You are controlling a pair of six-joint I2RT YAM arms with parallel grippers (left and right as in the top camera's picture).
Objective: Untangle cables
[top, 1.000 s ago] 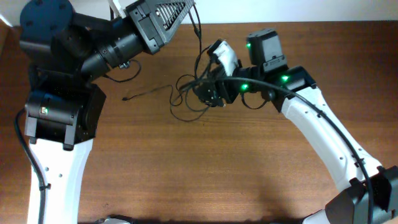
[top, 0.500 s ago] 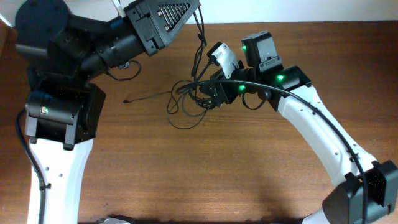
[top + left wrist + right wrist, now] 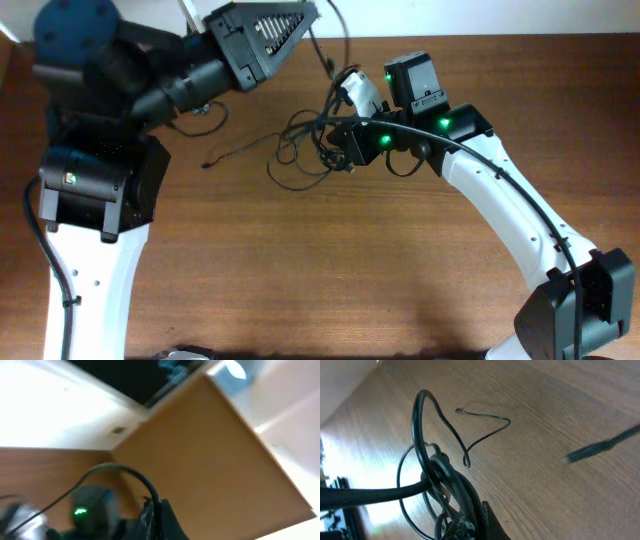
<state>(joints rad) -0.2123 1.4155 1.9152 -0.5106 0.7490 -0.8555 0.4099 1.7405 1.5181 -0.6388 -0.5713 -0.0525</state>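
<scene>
The cables form a tangle of thin black loops above the brown table, with one loose end trailing left. My right gripper is at the tangle's right side, shut on a bunch of cords; one dark finger shows beside them. A free strand bends away over the wood. My left gripper is raised at the top edge, shut on one cord that arcs out from between its fingers and runs down to the tangle.
The table's back edge runs well behind the right gripper, with a light wall beyond. The left arm's black joints are at the left. A blurred black plug end lies to the right in the right wrist view.
My right gripper has closed on the tangle. The left gripper's cord has bowed a little to the right, and the loops have shifted slightly up and left.
</scene>
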